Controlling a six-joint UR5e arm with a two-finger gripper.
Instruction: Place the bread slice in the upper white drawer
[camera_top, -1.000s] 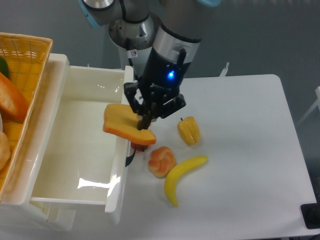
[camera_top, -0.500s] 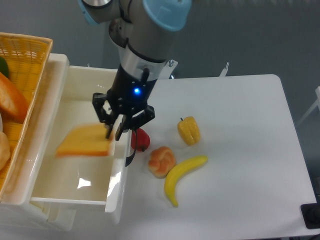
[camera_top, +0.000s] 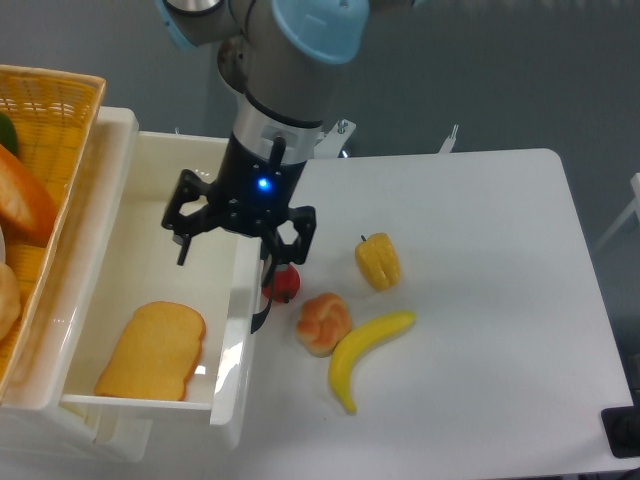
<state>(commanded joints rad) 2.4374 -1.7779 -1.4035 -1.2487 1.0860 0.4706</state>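
Observation:
The bread slice (camera_top: 151, 351) lies flat on the floor of the upper white drawer (camera_top: 110, 225), near its front left corner. My gripper (camera_top: 237, 243) hangs above the drawer's right wall with its fingers spread wide, open and empty. It is up and to the right of the bread slice, apart from it. The drawer's handle shows on the outside of its right wall.
A yellow wicker basket (camera_top: 40, 120) with orange food stands at the far left. On the white table right of the drawer lie a small red fruit (camera_top: 283, 284), a round orange-cream bun (camera_top: 324, 323), a yellow banana (camera_top: 365, 352) and a yellow pepper (camera_top: 378, 261).
The gripper carried the bread slice left over the drawer, opened, and the slice dropped to the drawer floor. The gripper now stands open above it.

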